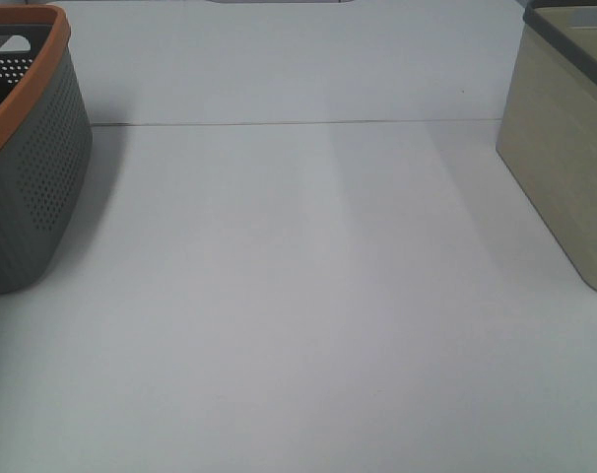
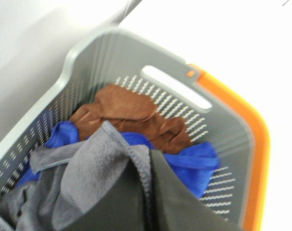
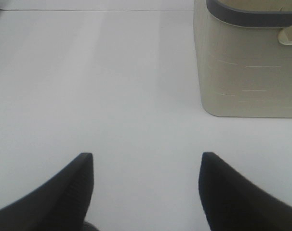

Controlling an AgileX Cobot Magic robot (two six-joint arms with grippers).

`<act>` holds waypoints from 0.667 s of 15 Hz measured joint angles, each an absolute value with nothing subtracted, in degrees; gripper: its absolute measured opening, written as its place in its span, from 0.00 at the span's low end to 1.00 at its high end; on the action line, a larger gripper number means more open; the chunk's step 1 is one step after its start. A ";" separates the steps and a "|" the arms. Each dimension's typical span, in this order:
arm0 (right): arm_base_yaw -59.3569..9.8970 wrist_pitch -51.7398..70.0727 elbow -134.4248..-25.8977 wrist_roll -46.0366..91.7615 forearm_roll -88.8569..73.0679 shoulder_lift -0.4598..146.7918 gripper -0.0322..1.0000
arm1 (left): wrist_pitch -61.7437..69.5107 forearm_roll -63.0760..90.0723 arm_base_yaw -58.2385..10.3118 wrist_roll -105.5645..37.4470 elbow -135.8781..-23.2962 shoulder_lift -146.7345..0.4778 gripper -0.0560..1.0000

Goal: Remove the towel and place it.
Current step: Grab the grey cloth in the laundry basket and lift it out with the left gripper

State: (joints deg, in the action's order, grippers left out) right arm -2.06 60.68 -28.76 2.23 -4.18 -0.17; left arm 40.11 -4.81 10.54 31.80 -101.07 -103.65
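In the left wrist view, the grey terry towel [image 2: 95, 166] with a stitched hem lies on top of a blue cloth [image 2: 196, 161] and a brown cloth [image 2: 131, 113] inside the grey basket with an orange rim [image 2: 259, 144]. My left gripper [image 2: 147, 163] is up above the basket, its dark fingers [image 2: 184, 202] closed together on a fold of the towel. My right gripper [image 3: 147, 156] is open and empty above the bare white table. Neither gripper shows in the exterior high view.
The grey perforated basket [image 1: 33, 168] stands at the table's left edge. A beige basket with a dark grey rim [image 1: 564, 158] stands at the right edge, also in the right wrist view [image 3: 247, 62]. White table [image 1: 298, 296] lies between them.
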 joint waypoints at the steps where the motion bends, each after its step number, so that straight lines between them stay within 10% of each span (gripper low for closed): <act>1: -2.06 60.68 -28.76 2.23 -4.18 -0.17 0.65 | 38.27 -4.81 9.57 30.37 -101.07 -99.47 0.05; 10: -2.06 60.68 -28.76 2.23 -4.13 -0.17 0.65 | 18.22 -4.81 -0.69 22.92 -101.24 -88.06 0.05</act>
